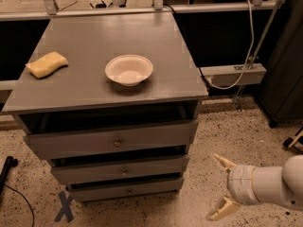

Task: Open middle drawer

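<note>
A grey cabinet (109, 86) holds three stacked drawers. The middle drawer (90, 170) has a flat grey front and a small round brass knob (124, 172); its front sits close in under the taller top drawer (71, 144). The slimmest bottom drawer (104, 191) is below it. My gripper (220, 187) is low at the right, to the right of the cabinet and apart from it. It is open and empty, with its tan fingers (223, 162) spread and pointing left.
A white bowl (129, 70) and a yellow sponge (46, 64) lie on the cabinet top. A blue X mark (64, 206) is on the speckled floor at the front left. A cable and a grey box (234, 73) are at the back right.
</note>
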Tool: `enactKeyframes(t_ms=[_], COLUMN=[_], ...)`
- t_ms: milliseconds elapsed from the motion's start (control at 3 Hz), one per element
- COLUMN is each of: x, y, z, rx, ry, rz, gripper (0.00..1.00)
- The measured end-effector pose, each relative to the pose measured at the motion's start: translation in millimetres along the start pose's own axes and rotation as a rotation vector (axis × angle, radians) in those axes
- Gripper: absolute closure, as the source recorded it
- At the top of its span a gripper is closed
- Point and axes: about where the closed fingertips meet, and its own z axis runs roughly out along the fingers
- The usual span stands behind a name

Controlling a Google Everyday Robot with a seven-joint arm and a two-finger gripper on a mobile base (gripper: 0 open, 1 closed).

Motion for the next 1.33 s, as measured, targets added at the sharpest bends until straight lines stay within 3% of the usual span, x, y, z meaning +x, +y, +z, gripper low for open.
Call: enactKeyframes(t_ms=[333,1333], x=[9,21], y=[0,8], z=[36,145], rx=[0.014,-0.072], ry=[-0.043,0.044], rz=[-0.050,-0.121], gripper=[0.00,0.00])
